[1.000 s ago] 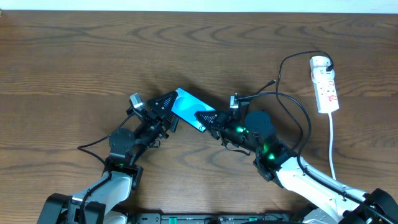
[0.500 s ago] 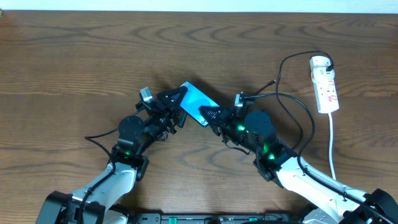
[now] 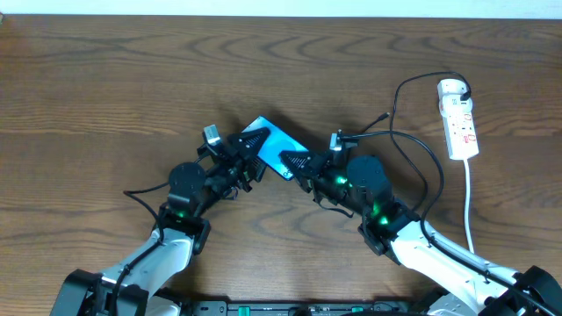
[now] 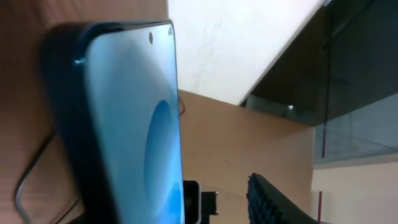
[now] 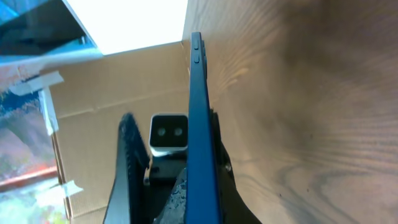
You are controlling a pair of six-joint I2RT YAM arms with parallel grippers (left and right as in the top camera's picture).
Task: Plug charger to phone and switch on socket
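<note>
The phone (image 3: 277, 139), with its light blue screen, is held tilted in the air above mid-table between my two grippers. My left gripper (image 3: 248, 146) is at its left end. In the left wrist view the screen (image 4: 146, 130) fills the left, and a wide gap separates it from my one visible finger (image 4: 273, 199). My right gripper (image 3: 294, 161) straddles the phone's right end. In the right wrist view the phone shows edge-on (image 5: 200, 130), with one finger (image 5: 127, 168) standing off it. The charger cable (image 3: 397, 95) loops from the white socket (image 3: 460, 123) at the far right. Its tip lies loose on the table.
The socket's white cord (image 3: 468, 202) runs toward the front edge at the right. Thicker black robot cables trail behind both arms. A cardboard wall (image 5: 106, 81) shows beyond the table in the wrist views.
My left arm has moved right and forward. The phone has shifted up and right and now tilts more steeply. The right gripper has shifted slightly right.
</note>
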